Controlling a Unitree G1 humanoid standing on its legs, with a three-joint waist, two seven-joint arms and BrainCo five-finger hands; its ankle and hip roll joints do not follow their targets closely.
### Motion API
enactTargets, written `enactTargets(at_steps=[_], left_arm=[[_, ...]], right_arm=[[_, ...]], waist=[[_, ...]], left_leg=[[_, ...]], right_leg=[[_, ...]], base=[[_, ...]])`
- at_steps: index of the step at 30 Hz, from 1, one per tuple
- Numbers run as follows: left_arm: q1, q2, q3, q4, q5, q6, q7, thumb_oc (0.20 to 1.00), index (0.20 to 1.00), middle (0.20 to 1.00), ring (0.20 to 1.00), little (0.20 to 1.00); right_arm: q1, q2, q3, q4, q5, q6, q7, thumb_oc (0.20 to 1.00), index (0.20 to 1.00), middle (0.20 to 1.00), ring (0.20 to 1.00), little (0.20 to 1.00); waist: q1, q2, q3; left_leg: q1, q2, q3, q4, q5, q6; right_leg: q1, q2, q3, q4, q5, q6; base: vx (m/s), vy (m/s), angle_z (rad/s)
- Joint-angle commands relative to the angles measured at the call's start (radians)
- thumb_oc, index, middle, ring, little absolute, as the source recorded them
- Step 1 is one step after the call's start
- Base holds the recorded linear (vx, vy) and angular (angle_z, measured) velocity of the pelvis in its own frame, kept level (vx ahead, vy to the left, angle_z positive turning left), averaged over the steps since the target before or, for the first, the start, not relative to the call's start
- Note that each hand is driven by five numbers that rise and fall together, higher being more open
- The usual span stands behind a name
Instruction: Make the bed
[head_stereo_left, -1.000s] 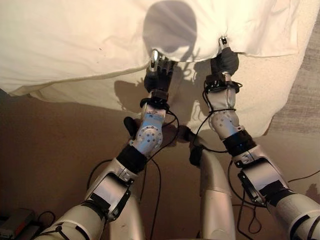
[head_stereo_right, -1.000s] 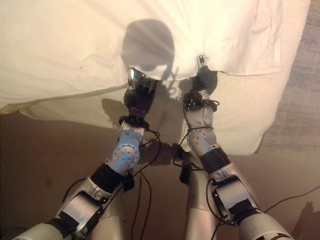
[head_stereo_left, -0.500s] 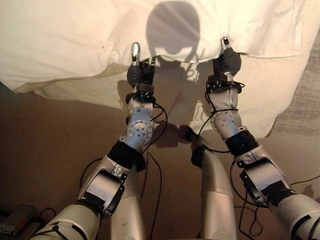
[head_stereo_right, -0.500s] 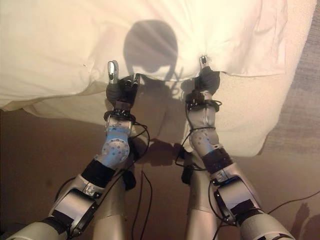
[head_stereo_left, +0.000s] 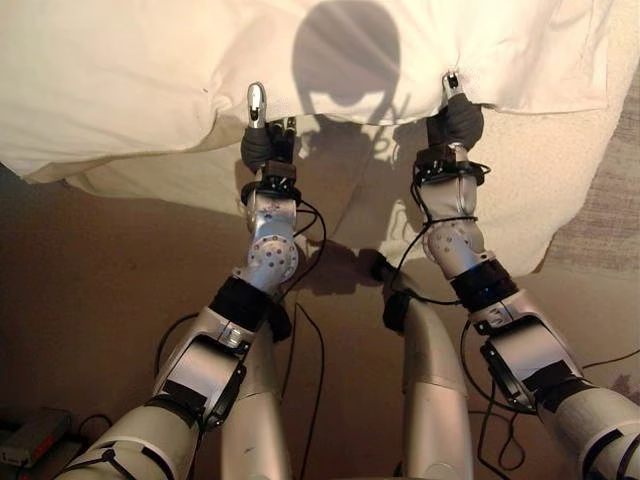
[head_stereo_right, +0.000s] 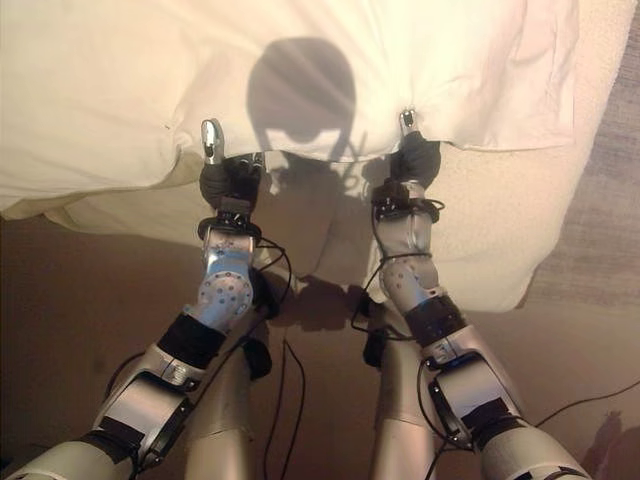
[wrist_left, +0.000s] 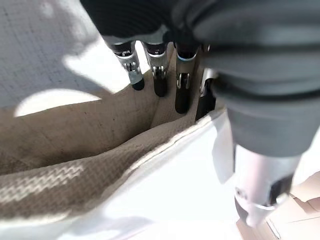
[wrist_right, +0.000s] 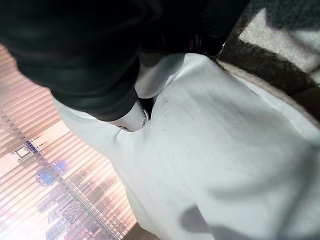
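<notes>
A white duvet covers the bed, and below its near edge a cream textured blanket hangs down the bed's side. My left hand is at that edge. Its straight fingers reach in between the blanket and the duvet, and its thumb stands over the white cloth without pinching it. Further right, my right hand grips the same edge. Its thumb presses the white duvet, and creases spread out from the grip.
Brown carpet runs along the bed's near side. A small grey device lies on it at the lower left. A grey woven surface shows beyond the blanket's right end.
My left hand has slid left along the duvet's edge, and its thumb now stands up over the cloth. The right hand has kept its hold in place.
</notes>
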Motion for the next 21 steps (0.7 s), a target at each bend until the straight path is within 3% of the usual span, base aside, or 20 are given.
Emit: enactTargets(at_steps=[1, 6, 15, 21], left_arm=[[-0.005, 0.029, 0.06, -0.033, 0.078, -0.041, -0.031, 1.0, 1.0, 1.0, 1.0, 1.0], [-0.015, 0.033, 0.084, -0.008, 0.084, -0.049, -0.016, 1.0, 1.0, 1.0, 1.0, 1.0], [-0.067, 0.158, 0.141, 0.022, 0.136, -0.068, 0.019, 1.0, 1.0, 1.0, 1.0, 1.0], [-0.08, 0.194, 0.139, 0.027, 0.168, -0.066, 0.026, 1.0, 1.0, 1.0, 1.0, 1.0]], right_arm=[[0.087, -0.033, -0.031, -0.079, -0.056, -0.026, -0.001, 0.2, 0.2, 0.2, 0.2, 0.2], [0.09, -0.036, -0.038, -0.085, -0.063, -0.021, 0.002, 0.2, 0.2, 0.2, 0.2, 0.2], [0.09, -0.074, -0.047, -0.06, -0.046, -0.022, 0.01, 0.2, 0.2, 0.2, 0.2, 0.2], [0.1, -0.084, -0.044, -0.053, -0.036, -0.019, 0.024, 0.2, 0.2, 0.2, 0.2, 0.2]], waist=[[0.006, 0.005, -0.015], [0.008, 0.005, -0.015], [0.01, 0.013, -0.015], [0.007, 0.016, -0.015]], left_leg=[[0.025, -0.026, 0.027, 0.106, -0.162, -0.02], [0.026, -0.024, 0.029, 0.105, -0.16, -0.021], [0.031, -0.025, 0.031, 0.11, -0.162, -0.023], [0.026, -0.028, 0.032, 0.115, -0.163, -0.022]], right_leg=[[-0.006, 0.026, -0.028, 0.018, 0.049, 0.077], [-0.006, 0.029, -0.025, 0.014, 0.05, 0.073], [-0.004, 0.03, -0.02, 0.026, 0.043, 0.072], [-0.01, 0.029, -0.016, 0.034, 0.042, 0.074]], base=[[0.0, 0.0, 0.0], [0.0, 0.0, 0.0], [0.0, 0.0, 0.0], [0.0, 0.011, 0.0]])
